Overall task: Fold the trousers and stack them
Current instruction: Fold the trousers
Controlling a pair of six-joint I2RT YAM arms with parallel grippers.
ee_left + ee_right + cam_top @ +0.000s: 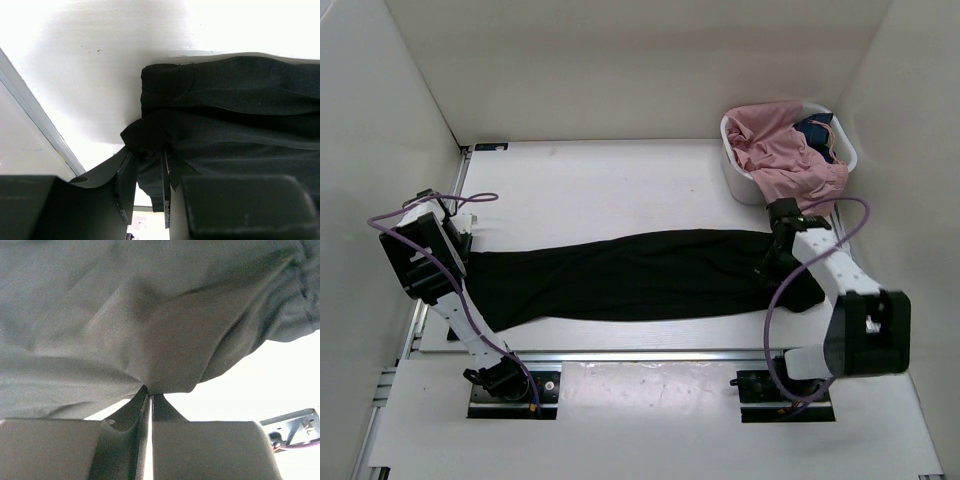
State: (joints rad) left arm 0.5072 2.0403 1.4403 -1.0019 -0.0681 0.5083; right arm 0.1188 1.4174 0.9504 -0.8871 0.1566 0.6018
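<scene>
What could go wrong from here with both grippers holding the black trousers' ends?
The right gripper pinches only a thin peak of the trousers at its tips, so the cloth may slip on lifting. The left gripper holds a bunched wad, so the fold may come out uneven. The pink garment hangs over the basket rim close to the right arm and could snag.

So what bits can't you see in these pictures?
- Left wrist view: the left hand blocks the bottom; the trousers run off the right edge.
- Right wrist view: the right hand pinches cloth that fills the picture; which part, I can't tell.
- Top view: the pink garment covers the inside of the white basket and most of the dark blue garment.
- Top view: the left hand's fingertips hide under its own wrist.
</scene>
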